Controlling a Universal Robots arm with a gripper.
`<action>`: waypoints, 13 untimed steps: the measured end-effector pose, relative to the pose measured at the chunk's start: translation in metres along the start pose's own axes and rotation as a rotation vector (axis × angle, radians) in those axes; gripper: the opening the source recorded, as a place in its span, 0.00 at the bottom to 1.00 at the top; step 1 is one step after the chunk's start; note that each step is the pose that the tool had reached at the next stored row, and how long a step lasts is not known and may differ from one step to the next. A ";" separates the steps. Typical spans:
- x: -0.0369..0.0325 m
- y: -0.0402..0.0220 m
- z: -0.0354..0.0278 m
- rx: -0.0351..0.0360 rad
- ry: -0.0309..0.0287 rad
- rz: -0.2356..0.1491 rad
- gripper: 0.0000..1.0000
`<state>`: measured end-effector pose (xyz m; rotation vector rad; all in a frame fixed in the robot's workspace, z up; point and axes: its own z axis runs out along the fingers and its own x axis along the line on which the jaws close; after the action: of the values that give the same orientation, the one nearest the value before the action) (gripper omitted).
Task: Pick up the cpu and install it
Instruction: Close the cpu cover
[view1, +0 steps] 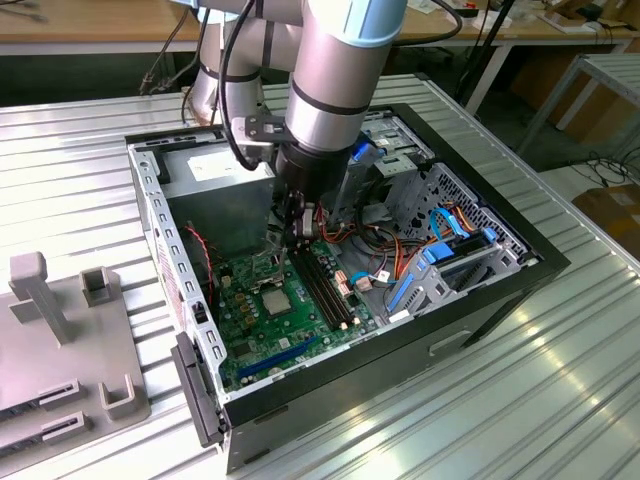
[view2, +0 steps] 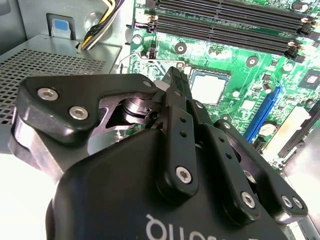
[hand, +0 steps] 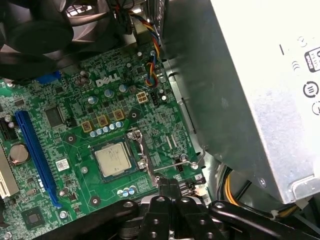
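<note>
The cpu lies flat in its socket on the green motherboard, its pale metal face up, with a metal frame around it and a thin lever along one side. The cpu is near the board's middle in the exterior view, and it shows as the pale cpu in the second wrist view. My gripper is shut with nothing visible between its tips, which hang just above the board beside the socket, close to the lever's end. The gripper reaches down into the case; its tips point at the socket's corner.
The open black PC case lies on a ribbed metal table. Black memory slots run beside the socket. The silver power supply stands close to the gripper. Cables and a blue drive bay fill the exterior view's right. A grey fixture stands left.
</note>
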<state>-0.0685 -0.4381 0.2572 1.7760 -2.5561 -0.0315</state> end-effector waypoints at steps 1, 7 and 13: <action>0.0014 -0.0005 0.0000 0.0000 0.0000 0.000 0.11; 0.0058 -0.0021 0.0000 0.0000 0.0001 0.000 0.11; 0.0097 -0.0035 0.0000 0.0000 0.0000 0.000 0.11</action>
<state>-0.0686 -0.4485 0.2572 1.7759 -2.5561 -0.0315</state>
